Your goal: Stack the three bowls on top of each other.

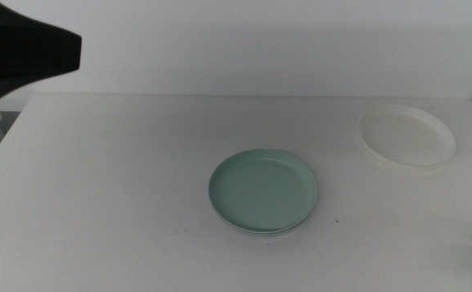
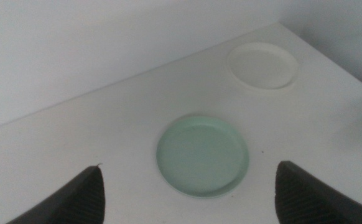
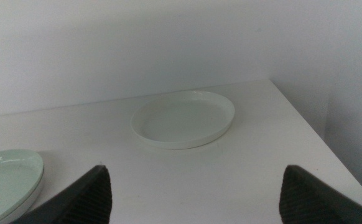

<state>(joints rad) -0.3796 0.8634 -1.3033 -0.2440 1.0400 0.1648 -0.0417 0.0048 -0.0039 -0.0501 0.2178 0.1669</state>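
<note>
Left gripper [image 2: 187,190]: up over the desk's left side, jaws spread wide, nothing in them; it looks down on the green bowl.
Mint green shallow round bowl [image 1: 263,191]: mid-desk, and a second pale rim shows just under its near edge, so I judge it already sits on another bowl.
White shallow round bowl [image 1: 407,135]: alone at the far right, well apart from the green one.
Right gripper [image 3: 193,193]: near the white bowl, jaws released, empty.
White desk [image 1: 122,203]: carries all.
Progress: one stacking seemingly done; the white bowl is not yet added.
</note>
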